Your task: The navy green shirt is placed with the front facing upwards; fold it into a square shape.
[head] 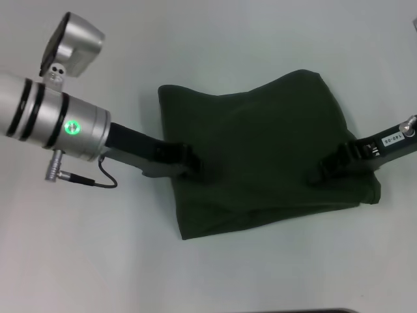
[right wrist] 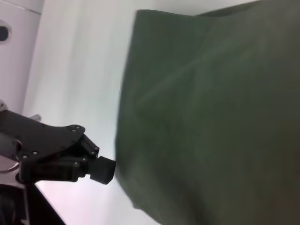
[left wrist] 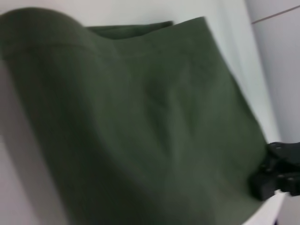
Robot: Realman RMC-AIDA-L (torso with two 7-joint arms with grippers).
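Fold: While the navy-green shirt [head: 260, 153] lay doubled, even edges were judged essential.
Left gripper [head: 192, 163]: at its left edge, closed.
Right gripper [head: 326, 171]: opposite, also closed.

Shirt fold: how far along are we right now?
Mostly done: the navy green shirt already lies folded into a compact, roughly rectangular bundle on the white table, no lettering showing. In hand: the left gripper and right gripper meet its opposite side edges. Left: squaring the uneven, bulging edges and letting go.
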